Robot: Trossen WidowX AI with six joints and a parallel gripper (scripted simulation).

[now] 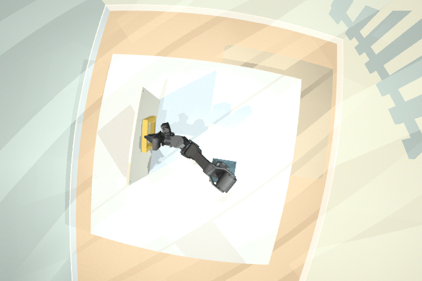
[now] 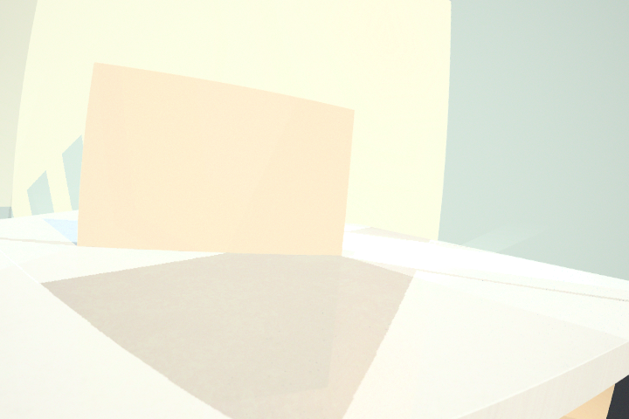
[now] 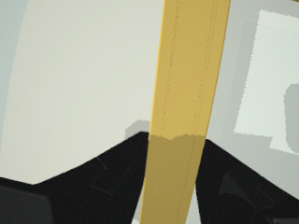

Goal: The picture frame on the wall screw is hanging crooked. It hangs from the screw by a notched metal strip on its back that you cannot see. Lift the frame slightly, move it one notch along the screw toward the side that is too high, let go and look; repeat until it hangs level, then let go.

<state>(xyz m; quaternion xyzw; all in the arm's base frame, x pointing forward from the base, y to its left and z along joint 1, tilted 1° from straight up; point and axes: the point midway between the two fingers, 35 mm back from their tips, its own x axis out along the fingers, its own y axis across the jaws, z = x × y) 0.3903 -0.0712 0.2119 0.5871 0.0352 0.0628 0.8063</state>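
A yellow picture frame (image 1: 145, 134) (image 3: 183, 69) hangs on an upright grey wall panel (image 1: 147, 102) (image 3: 88, 75). In the wrist view one yellow bar of the frame runs up between my two black fingers, leaning a little to the right. My gripper (image 1: 150, 138) (image 3: 173, 146) is shut on that bar. The arm reaches from its base (image 1: 225, 178) to the panel. The screw and the notched strip are hidden behind the frame. The exterior view shows only the peach back of the panel (image 2: 216, 162); frame and gripper are hidden there.
The panel stands on a white table top (image 1: 198, 205) (image 2: 473, 335) ringed by a tan border (image 1: 311, 139). A plain grey surface fills the frame's opening.
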